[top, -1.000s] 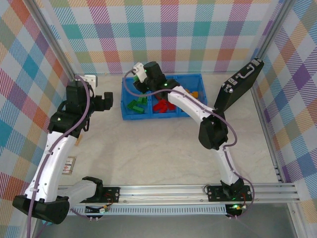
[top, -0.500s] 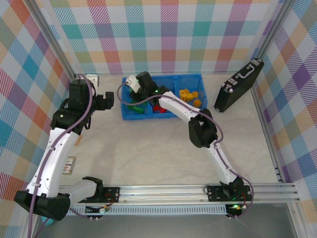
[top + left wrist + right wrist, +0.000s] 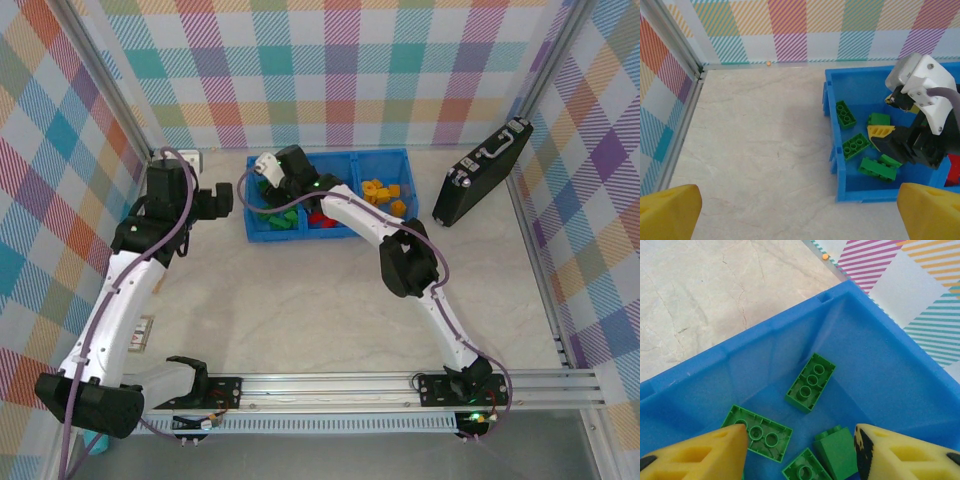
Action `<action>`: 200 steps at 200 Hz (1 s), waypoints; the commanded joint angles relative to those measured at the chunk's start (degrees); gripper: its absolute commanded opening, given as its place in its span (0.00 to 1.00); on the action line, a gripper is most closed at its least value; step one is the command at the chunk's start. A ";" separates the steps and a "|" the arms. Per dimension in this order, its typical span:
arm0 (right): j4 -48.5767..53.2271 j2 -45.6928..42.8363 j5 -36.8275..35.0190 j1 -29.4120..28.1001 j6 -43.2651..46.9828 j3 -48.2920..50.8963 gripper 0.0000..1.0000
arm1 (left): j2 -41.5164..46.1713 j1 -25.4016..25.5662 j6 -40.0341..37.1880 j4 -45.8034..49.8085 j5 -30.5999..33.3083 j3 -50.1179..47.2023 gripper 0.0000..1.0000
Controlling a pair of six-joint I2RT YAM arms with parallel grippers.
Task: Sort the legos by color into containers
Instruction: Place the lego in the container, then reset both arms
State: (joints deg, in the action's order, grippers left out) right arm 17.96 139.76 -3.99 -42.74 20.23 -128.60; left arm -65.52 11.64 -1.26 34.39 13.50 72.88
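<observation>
Green legos (image 3: 810, 382) lie in the left compartment of the blue bin (image 3: 880, 192), red legos (image 3: 322, 218) in the middle one, yellow-orange legos (image 3: 380, 192) in the right one. The bin sits far on the table (image 3: 300, 300). The right gripper (image 3: 800, 440) hangs over the green ones, jaws apart, gripping nothing. The left gripper (image 3: 800, 205) hovers wide open just left of the bin.

Pastel checked panels (image 3: 340, 70) in pink, teal, orange and purple wall the space in on three sides, held by slim aluminium posts (image 3: 672, 36). The tabletop (image 3: 300, 300) is pale cream, veined like marble, evenly lit with soft shadows. A slotted aluminium rail (image 3: 400, 385) runs along the near edge. A small white part of the left gripper's wrist shows near the far left corner.
</observation>
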 commanded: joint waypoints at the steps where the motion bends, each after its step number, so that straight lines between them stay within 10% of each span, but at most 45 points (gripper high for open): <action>1: -3.45 -8.42 0.35 -0.06 2.06 2.68 0.63 | 1.23 -1.18 2.26 -8.57 -1.24 -4.41 1.00; 73: -10.22 -35.20 -8.54 1.73 1.35 30.87 1.00 | -0.24 -5.58 4.60 -27.98 -1.63 -18.73 1.00; 200: -4.92 -79.29 -25.49 20.21 -28.15 79.32 0.99 | -6.56 -8.08 4.99 -63.48 2.71 -45.06 1.00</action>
State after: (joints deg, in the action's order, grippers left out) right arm 10.22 65.30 -23.70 -23.22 -0.78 -53.91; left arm -69.54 4.19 2.35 -18.41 15.09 30.39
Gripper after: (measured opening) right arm 0.987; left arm 0.998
